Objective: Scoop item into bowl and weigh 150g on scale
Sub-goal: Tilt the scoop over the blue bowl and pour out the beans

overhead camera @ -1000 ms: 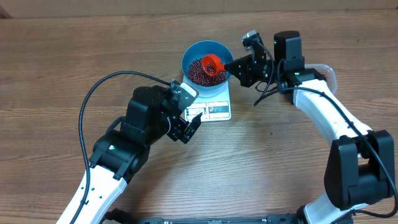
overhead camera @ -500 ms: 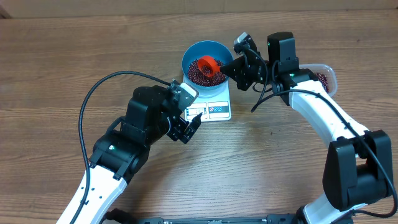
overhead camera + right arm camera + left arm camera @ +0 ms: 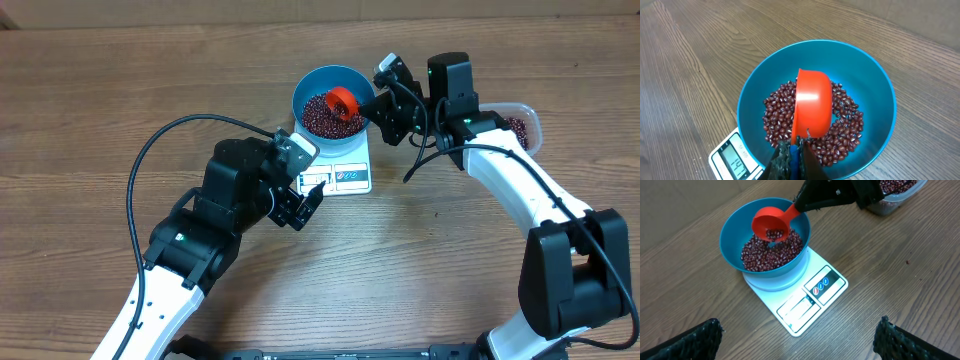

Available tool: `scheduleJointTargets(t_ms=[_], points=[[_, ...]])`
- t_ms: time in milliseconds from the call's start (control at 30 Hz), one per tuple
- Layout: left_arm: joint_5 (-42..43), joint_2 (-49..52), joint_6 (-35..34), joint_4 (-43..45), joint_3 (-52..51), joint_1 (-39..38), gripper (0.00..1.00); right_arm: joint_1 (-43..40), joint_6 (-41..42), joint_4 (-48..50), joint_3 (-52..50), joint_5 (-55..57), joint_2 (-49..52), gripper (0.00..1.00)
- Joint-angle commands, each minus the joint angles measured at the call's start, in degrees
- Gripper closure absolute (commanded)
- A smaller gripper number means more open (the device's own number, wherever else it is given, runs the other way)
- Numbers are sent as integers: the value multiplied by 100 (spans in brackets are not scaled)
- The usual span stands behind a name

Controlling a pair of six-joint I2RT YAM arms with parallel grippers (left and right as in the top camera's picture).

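The bright-blue bowl (image 3: pixel 297 97) stands on the white scale (image 3: pixel 350 176), with a heap of dark red-brown beans (image 3: pixel 318 116) in its bottom. My right gripper (image 3: pixel 375 105) is shut on the handle of a red scoop (image 3: pixel 344 99), which hangs tipped over the beans. In the right wrist view the scoop (image 3: pixel 814 102) shows its back above the beans (image 3: pixel 777 112), inside the bowl (image 3: pixel 875 85). The scale's display (image 3: pixel 735 161) reads 141. My left gripper (image 3: pixel 305 205) hangs open in front of the scale (image 3: pixel 810 302), holding nothing.
A clear plastic tub (image 3: pixel 520 124) with more beans sits at the right, behind my right forearm; it also shows in the left wrist view as the tub (image 3: pixel 895 192). A black cable loops over the table left of my left arm.
My right hand has turned a little, uncovering more of the tub, and the scoop has rolled over above the bowl. The left arm has not moved.
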Motion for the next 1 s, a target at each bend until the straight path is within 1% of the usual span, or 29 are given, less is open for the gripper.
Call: scheduleJointTargets(t_ms=[0, 100, 300, 400, 667, 967], points=[[-44, -20, -85, 13, -9, 26, 0, 22, 210, 114, 83, -262, -197, 96], [-44, -20, -85, 13, -9, 26, 0, 22, 365, 105, 83, -417, -197, 96], [-44, -20, -85, 13, -9, 26, 0, 15, 1252, 109, 83, -422, -197, 96], [-44, -20, -85, 13, -9, 26, 1, 15, 1497, 109, 83, -422, -197, 96], [-44, -20, -85, 13, -9, 26, 0, 9, 1493, 133, 83, -420, -229, 96], [-44, -20, -85, 13, -9, 26, 0, -201, 1495, 4, 83, -417, -634, 96]])
